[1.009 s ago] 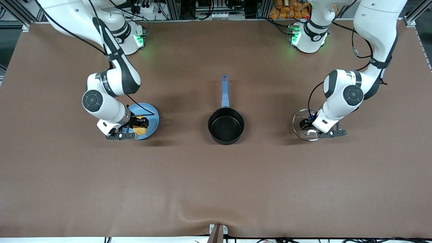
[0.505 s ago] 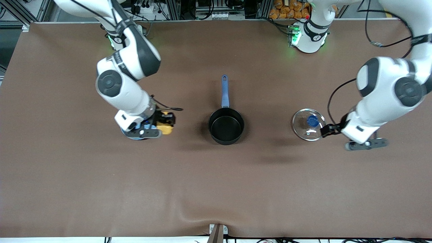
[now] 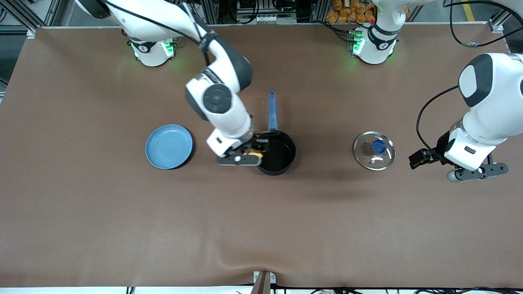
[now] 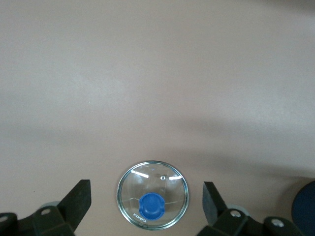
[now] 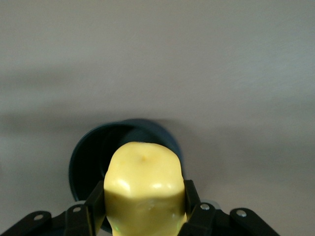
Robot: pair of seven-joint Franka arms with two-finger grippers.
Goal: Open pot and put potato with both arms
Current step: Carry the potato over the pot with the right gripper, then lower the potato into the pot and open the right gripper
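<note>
The pot (image 3: 274, 152) is already uncovered, its lid (image 3: 374, 150) set down toward the left arm's end. The potato (image 5: 145, 191) is pinched by the right gripper (image 3: 250, 154) over the pot's rim (release remains). The left gripper (image 4: 146, 202), jaws spread, is held over the table near the lid.

Front view: high, facing the arm bases at 12 o'clock, whole worktop (image 3: 122, 224). Left wrist looks down on lid (image 4: 152, 201), right wrist on pot (image 5: 93, 152); front shares both.
</note>
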